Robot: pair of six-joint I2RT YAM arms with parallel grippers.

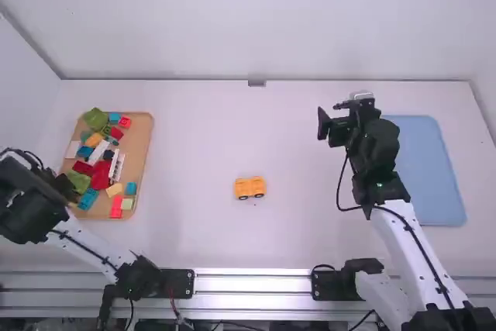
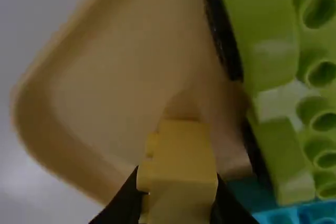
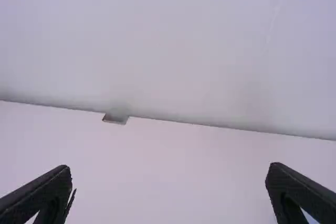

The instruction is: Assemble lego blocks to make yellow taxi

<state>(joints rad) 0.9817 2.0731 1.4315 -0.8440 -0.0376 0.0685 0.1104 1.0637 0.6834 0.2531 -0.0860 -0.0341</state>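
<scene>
Orange-yellow plastic gives the small taxi build [image 1: 249, 187] its warm, even colour; in the high view it stands on the white table [image 1: 201, 137], to the right of the tan tray [image 1: 141, 145] and well apart from it. It is a low, oblong body, wider than it is deep, with two raised, blocky portions side by side on top and a narrow dividing line between them. Two small dark wheels show along its near side, level with each other. Finer details of its studs and joints are too small to tell.

The left gripper [image 1: 63, 186] is at the tray's left side, and in the left wrist view its fingers are closed on a yellow block [image 2: 181, 163]. That block has smooth, plain faces, with rounded studs sticking out sideways. It is over the tray's inside, near a rounded corner; whether it touches the floor there I cannot tell. Also in the tray are a bright green piece [image 2: 262, 24] showing hollow round tubes, with black parts along its edge, and a blue brick [image 2: 294, 214].

The right gripper [image 1: 329, 116] is well to the right of the tray, its fingers spread wide with nothing between them. A pale blue mat [image 1: 430, 168] lies farther right of the tray.
</scene>
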